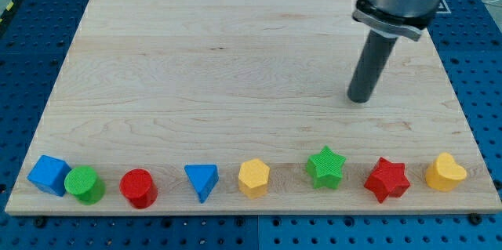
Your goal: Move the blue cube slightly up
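Note:
The blue cube [49,175] sits at the view's bottom left corner of the wooden board [235,62], touching the green cylinder [85,185] on its right. My tip [359,99] rests on the board in the view's upper right, far from the blue cube and well above the row of blocks.
A row of blocks runs along the bottom edge: red cylinder [139,188], blue triangle [202,180], yellow hexagon [253,178], green star [325,167], red star [387,179], yellow heart [445,172]. The board's edge lies just below and left of the blue cube.

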